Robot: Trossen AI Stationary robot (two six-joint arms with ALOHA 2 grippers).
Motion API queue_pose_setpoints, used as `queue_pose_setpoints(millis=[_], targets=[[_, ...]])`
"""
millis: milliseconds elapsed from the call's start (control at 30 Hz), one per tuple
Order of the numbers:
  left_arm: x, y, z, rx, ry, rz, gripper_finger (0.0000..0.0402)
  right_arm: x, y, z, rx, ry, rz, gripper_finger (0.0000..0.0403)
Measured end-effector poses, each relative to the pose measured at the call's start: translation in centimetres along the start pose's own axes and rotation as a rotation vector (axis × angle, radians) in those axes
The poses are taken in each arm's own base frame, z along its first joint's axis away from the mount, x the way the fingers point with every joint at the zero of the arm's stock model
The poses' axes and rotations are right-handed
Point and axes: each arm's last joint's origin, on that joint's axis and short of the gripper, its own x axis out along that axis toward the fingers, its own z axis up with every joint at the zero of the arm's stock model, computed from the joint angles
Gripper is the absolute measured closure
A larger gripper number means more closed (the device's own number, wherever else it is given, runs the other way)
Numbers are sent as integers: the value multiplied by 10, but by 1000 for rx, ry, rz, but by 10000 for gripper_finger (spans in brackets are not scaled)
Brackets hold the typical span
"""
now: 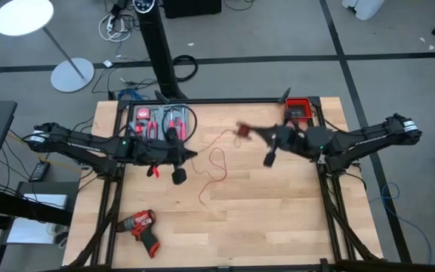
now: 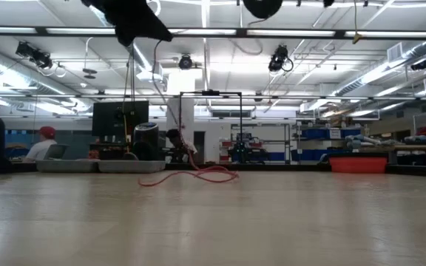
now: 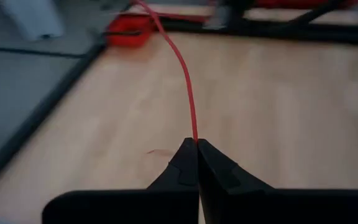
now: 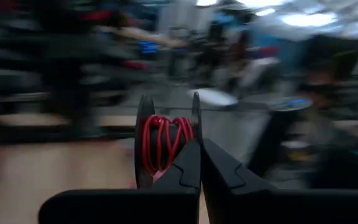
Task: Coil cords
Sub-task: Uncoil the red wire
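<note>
Looking down on your table (image 1: pixel 278 211), you have both arms raised over its far half, the left reaching in from the left side and the right from the right. Your left gripper (image 3: pixel 197 144) has its two fingers pressed fully together, and the thin red wire (image 3: pixel 188 93) comes out exactly at their tips, so the claw is pinched on that wire; from there the wire runs off across the wood toward a red bin (image 3: pixel 126 30) at the far corner. From above, the same red wire (image 1: pixel 216 162) lies in loose bends across the middle of the table between the two arms, and from table height it shows as a low red loop (image 2: pixel 198 176) resting on the surface. Your right gripper (image 4: pixel 199 144) is likewise closed tight, finger against finger, and just past its tips stands a dark spool (image 4: pixel 166 146) with red wire wound around its core; whether the tips actually clamp the spool's rim you cannot tell from this angle. A tray of red-handled hand tools (image 1: pixel 161 121) sits at the far left edge, a red box (image 1: pixel 298 110) at the far right corner, and a red drill (image 1: pixel 142 225) lies near the front left. People sit in the room beyond the table.
</note>
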Motion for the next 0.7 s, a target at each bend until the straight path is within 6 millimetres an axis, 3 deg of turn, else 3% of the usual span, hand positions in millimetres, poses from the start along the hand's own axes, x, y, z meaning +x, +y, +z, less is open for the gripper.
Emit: queue_pose_setpoints(millis=[133, 267, 500, 700], targets=[[2, -10, 3, -12, -15, -198, 401, 2, -14, 4, -85, 22, -257, 403], [-1, -19, 9, -36, -66, -358, 401, 6, -25, 0, -126, 82, -400, 403], [-11, -26, 25, -13, -222, -587, 401, 13, -24, -27, -292, 292, -417, 403], [-28, -17, 34, 3, -322, -503, 401, 2, -16, -54, -265, 465, -281, 403]])
